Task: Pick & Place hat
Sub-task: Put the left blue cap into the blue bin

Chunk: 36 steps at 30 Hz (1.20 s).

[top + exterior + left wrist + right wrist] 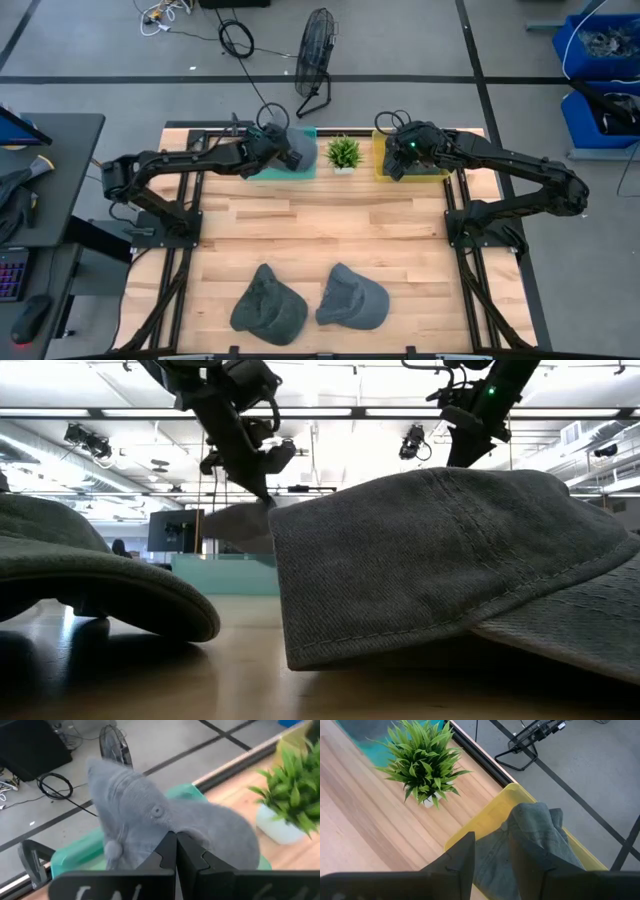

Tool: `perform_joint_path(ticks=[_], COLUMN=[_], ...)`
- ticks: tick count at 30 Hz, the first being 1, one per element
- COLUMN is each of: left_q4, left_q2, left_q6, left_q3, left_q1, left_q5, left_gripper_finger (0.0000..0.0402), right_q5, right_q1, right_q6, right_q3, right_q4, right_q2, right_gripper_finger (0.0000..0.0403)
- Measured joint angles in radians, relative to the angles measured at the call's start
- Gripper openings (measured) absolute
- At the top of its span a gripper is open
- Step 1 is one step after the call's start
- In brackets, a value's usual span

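My left gripper is shut on a light grey hat above the teal bin at the table's far edge. In the low view that hat hangs below the fingertips, over the bin. My right gripper stands open above the yellow bin, where a dark grey-green hat lies crumpled. Two more grey hats rest on the wood near the table's near edge. My left gripper pinches the light grey hat's crown, close to its top button, between the two shut fingers. The fingers come slanting down from above. The hat hangs below them, lifted over the teal bin; whether it touches the bin I cannot tell.
A small potted plant stands between the teal bin and the yellow bin. The middle of the wooden table is bare. A fan stands on the floor beyond the far edge.
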<state>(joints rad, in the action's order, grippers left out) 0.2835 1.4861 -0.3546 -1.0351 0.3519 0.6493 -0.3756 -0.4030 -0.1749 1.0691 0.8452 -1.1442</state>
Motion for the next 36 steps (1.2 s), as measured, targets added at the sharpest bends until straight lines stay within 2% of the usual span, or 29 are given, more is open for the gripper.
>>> perform_joint_path(ticks=[9, 21, 27, 36], left_q4=[0.028, 0.096, 0.096, 0.078], left_q2=[0.054, 0.053, 0.059, 0.079], left_q6=[-0.056, -0.132, -0.234, -0.205], left_q3=[0.001, 0.001, 0.001, 0.015], left_q1=[0.011, -0.001, 0.0, 0.011], left_q5=[0.002, 0.039, -0.022, -0.054], left_gripper_finger=[0.0002, 0.0002, 0.0002, 0.0028], right_q5=[0.0, 0.0, 0.0, 0.0], right_q1=[0.0, 0.0, 0.0, 0.0], right_q6=[0.0, 0.0, 0.0, 0.0], right_q3=[0.0, 0.0, 0.0, 0.0], right_q4=[0.0, 0.0, 0.0, 0.0], right_q2=[0.0, 0.0, 0.0, 0.0], right_gripper_finger=[0.0123, 0.0123, 0.0123, 0.0123])
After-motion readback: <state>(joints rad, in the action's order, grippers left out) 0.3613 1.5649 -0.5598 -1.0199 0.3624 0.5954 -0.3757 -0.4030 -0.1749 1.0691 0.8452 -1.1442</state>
